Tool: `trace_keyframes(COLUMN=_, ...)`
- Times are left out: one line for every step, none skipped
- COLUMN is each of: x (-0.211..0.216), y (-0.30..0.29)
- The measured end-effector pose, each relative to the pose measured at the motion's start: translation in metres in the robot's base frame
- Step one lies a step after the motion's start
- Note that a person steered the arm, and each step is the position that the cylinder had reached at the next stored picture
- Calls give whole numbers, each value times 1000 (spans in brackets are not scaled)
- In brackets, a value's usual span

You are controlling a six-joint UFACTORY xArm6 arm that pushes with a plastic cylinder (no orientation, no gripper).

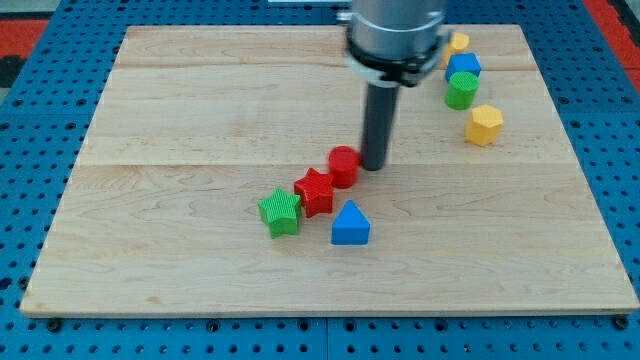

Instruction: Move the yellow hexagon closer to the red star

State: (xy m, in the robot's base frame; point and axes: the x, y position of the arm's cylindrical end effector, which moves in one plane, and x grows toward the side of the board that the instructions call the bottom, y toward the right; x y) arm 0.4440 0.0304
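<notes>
The yellow hexagon [484, 124] lies at the view's right, apart from the others near it. The red star [315, 191] lies near the board's middle, touching a red round block [344, 165] at its upper right. My tip [374, 165] rests on the board just right of the red round block, close to or touching it. The tip is well to the left of the yellow hexagon and below it in the view.
A green star-like block [281, 212] sits left of the red star. A blue triangle [350, 224] sits below right of it. At the view's top right stand a green block [461, 90], a blue block [464, 66] and a yellow block [458, 43]. The wooden board [180, 120] lies on blue pegboard.
</notes>
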Motion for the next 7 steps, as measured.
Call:
trace_keyframes(x=14, y=-46)
trace_keyframes(x=-4, y=11)
trace_keyframes(x=-4, y=136)
trace_keyframes(x=-13, y=219)
trace_keyframes(x=-45, y=221)
trace_keyframes(x=-54, y=154)
trace_keyframes(x=-29, y=74)
